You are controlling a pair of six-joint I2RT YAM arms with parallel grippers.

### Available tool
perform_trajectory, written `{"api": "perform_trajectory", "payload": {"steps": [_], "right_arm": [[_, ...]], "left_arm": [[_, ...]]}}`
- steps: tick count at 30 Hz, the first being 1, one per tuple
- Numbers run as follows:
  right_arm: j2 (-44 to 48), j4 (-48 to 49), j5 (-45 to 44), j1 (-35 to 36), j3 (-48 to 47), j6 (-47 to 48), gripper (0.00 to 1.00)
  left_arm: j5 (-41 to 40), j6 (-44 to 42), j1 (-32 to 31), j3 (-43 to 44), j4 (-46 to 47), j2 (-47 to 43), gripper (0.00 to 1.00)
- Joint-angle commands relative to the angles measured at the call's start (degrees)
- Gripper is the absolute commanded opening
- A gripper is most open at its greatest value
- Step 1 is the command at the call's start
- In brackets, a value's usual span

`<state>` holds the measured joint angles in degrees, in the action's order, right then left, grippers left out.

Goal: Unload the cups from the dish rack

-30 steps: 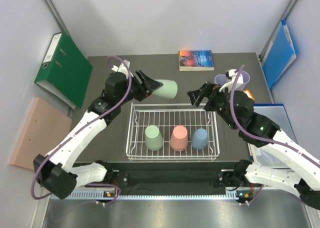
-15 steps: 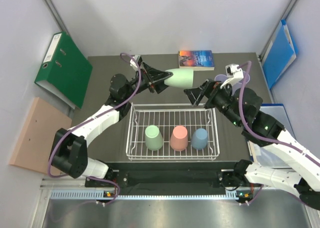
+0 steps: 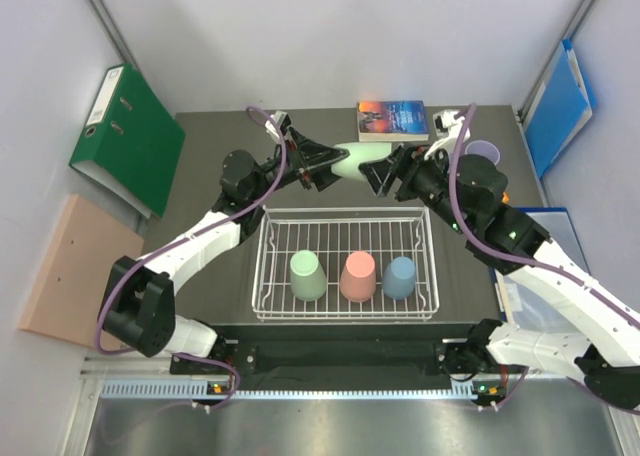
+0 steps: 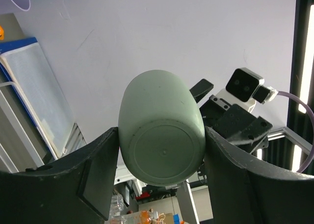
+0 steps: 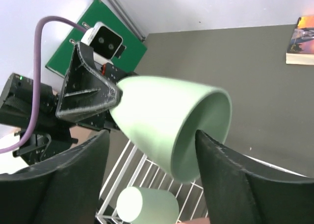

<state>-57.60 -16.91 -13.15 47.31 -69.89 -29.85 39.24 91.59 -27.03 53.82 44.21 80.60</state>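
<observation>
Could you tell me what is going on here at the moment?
The left gripper holds a light green cup on its side in the air beyond the dish rack, jaws shut on its base end. The right gripper faces the cup's open mouth with jaws open, perhaps for a handover. A green cup, a pink cup and a blue cup stand upside down in the rack.

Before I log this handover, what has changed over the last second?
The left gripper, shut on the light green cup, carried it rightward beyond the dish rack; the right gripper, open, moved left and now flanks its rim. The pink cup and blue cup stayed racked.
</observation>
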Motion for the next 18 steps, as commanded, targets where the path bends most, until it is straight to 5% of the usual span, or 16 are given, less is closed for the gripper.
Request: {"api": "perform_trajectory", "payload": {"steps": [1, 10, 12, 13, 14, 18], "right_arm": [[-1.7, 5.0, 3.6, -1.7, -2.8, 0.8, 0.64], [-3.4, 3.5, 5.0, -3.4, -3.3, 0.5, 0.06], [-3.6, 2.8, 4.6, -3.9, -4.0, 0.4, 0.0], [-3.6, 2.4, 4.4, -4.2, -4.6, 0.6, 0.0], [-3.7, 2.1, 4.4, -4.6, -5.1, 1.3, 0.0], [-7.8, -2.2, 3.0, -6.5, -13.1, 3.5, 0.0]], "left_arm": [[0.7, -0.1, -0.2, -0.3, 4.4, -2.7, 0.0], [1.2, -2.7, -0.2, 0.1, 1.8, -2.6, 0.02], [0.8, -5.4, 0.4, 2.1, -2.9, -2.8, 0.43], [0.1, -10.0, 0.7, 4.7, -12.3, -3.2, 0.91], [-1.3, -13.2, 1.6, 6.5, -18.0, -4.2, 0.99], [-10.2, -27.1, 4.5, 16.9, -43.6, -5.5, 0.99]]}}
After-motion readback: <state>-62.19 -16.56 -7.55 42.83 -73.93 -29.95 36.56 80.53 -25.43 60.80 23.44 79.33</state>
